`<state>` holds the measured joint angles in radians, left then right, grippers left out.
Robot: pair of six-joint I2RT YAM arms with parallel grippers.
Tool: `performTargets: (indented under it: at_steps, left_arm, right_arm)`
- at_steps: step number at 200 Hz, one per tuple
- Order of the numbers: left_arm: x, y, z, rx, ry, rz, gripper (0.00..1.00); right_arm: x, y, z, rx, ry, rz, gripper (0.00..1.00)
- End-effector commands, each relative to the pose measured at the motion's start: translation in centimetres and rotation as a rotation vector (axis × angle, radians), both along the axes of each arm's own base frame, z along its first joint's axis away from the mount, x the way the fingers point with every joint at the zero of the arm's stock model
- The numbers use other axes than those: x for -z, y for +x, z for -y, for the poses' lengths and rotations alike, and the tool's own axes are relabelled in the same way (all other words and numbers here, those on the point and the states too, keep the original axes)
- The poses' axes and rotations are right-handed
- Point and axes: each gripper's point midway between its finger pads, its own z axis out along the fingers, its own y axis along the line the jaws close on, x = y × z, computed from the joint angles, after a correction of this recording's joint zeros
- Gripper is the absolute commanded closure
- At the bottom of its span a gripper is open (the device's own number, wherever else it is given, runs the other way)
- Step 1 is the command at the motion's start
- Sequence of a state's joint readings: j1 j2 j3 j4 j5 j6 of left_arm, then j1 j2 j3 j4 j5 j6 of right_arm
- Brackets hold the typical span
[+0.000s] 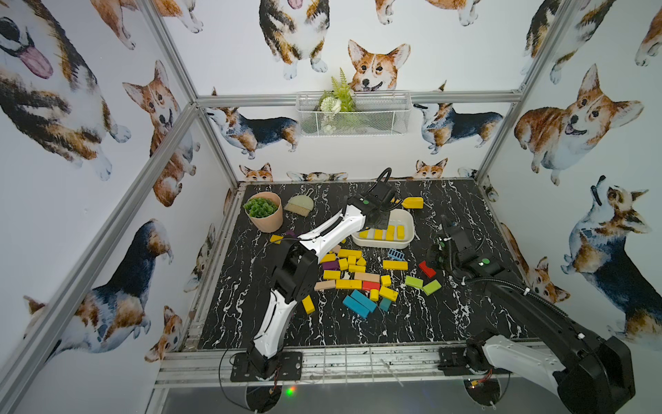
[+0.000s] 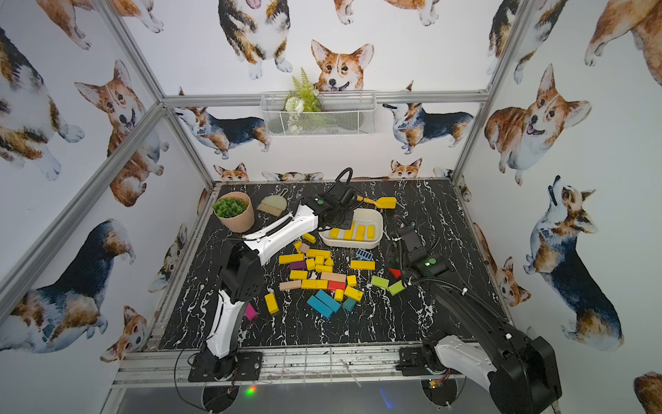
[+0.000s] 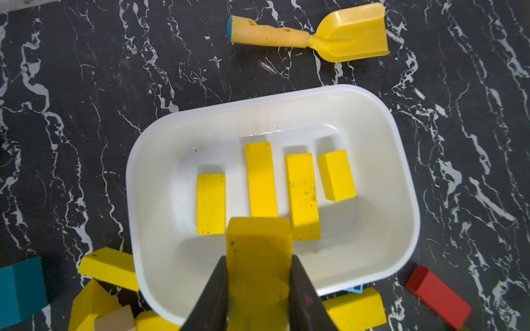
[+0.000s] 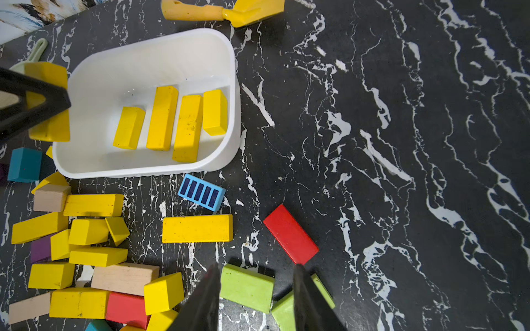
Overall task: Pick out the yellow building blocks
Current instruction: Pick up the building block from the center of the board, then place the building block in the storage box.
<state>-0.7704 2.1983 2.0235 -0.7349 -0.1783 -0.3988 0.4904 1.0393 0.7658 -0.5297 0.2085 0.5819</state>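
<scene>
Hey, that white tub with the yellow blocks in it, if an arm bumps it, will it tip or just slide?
Probably slides: the white tub is low and wide, sitting flat on the smooth marble-print tabletop, so tipping seems unlikely. It looks like thin plastic, so it is likely light. The four yellow blocks lying loose inside would probably shift.

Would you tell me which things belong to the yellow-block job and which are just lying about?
Job: loose yellow blocks, four yellow blocks in white tub, yellow block in left gripper.
Lying about: yellow shovel, potted plant, brush, red block, green blocks, blue blocks.
</scene>
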Motion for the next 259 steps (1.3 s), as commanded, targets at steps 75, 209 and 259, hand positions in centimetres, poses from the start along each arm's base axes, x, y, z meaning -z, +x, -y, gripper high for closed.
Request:
performTargets:
  at_steps: [75, 209, 259]
  left_arm:
    - [4.9, 3.1, -4.4, -0.079, 0.164, -0.046, 0.82]
    - [7.4, 3.2, -4.5, -0.09, 0.133, -0.087, 0.54]
    - [-0.1, 1.9, -4.3, -0.103, -0.027, 0.029, 0.5]
  right_arm:
    - [-0.3, 0.2, -0.3, 0.015, 0.027, -0.002, 0.56]
    - [-0.6, 0.2, 0.6, 0.006, -0.045, 0.003, 0.55]
    - [-1.7, 0.1, 0.7, -0.004, -0.048, 0.019, 0.54]
